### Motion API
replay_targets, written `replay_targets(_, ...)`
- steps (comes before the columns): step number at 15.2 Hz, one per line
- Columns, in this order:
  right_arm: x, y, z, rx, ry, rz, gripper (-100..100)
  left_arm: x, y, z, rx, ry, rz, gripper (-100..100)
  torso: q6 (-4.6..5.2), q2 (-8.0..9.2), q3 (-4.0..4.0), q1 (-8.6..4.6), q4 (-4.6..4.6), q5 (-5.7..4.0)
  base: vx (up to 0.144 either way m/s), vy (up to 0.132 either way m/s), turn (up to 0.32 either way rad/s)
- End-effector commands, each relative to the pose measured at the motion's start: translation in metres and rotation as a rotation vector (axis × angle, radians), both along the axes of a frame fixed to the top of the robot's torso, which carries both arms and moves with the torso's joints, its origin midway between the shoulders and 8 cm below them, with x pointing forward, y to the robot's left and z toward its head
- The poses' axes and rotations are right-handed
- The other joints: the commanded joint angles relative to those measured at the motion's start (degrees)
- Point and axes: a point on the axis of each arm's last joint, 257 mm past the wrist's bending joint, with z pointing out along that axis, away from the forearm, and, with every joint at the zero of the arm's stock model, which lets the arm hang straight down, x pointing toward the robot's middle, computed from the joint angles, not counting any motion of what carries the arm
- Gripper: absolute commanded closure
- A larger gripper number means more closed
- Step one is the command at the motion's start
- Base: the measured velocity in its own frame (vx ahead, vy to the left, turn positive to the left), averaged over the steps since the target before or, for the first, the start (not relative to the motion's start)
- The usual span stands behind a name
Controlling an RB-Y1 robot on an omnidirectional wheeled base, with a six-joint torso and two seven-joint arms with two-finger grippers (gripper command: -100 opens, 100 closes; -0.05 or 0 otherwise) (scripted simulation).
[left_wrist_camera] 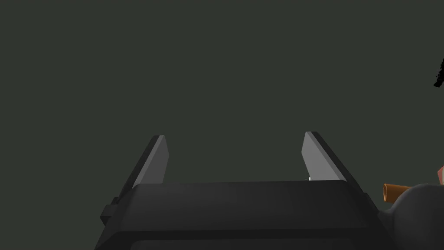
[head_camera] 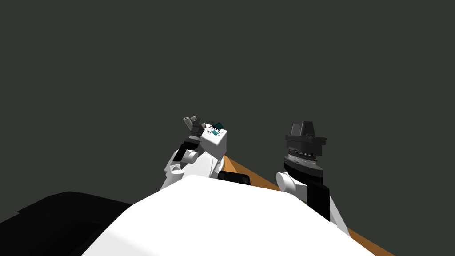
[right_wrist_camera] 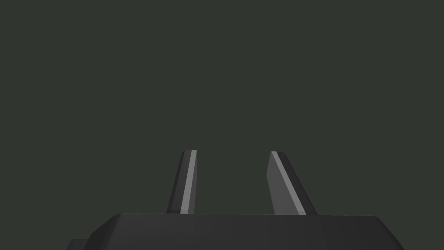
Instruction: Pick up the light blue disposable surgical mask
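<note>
Left gripper (left_wrist_camera: 235,135) spread wide, clasping nothing, facing flat dark grey surface (left_wrist_camera: 217,65); right gripper (right_wrist_camera: 232,151) parted more narrowly, likewise touching nothing.

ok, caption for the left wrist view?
Left gripper open and empty, facing a flat dark grey-green surface; brown rod end beside it.

You get a flat dark grey-green surface (head_camera: 222,53) across the upper half of the head view, evenly toned; wall or floor, can't tell. An orange-brown strip (head_camera: 253,176) slants down towards the lower right. There's a black area (head_camera: 57,218) at lower left. The left wrist view has the same grey-green plane, an orange-brown rod end (left_wrist_camera: 393,192) and a small ragged black patch (left_wrist_camera: 439,76). The right wrist view has the same plane.
</note>
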Motion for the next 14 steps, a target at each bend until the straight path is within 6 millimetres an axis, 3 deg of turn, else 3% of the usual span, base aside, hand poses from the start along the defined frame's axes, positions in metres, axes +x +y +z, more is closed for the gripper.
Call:
replay_targets(1,0.0,0.0,0.0,0.0,0.0,0.0,0,0.009,0.002,-0.005,0.01,0.039,-0.005,-100,0.0,0.0,0.0,0.0,0.0,0.0,-0.006,0.006,-0.019)
replay_targets(14,0.0,0.0,0.0,0.0,0.0,0.0,0,0.045,0.022,-0.055,0.035,0.287,0.023,-100,0.01,0.0,0.0,0.01,0.0,0.0,-0.005,0.005,-0.016)
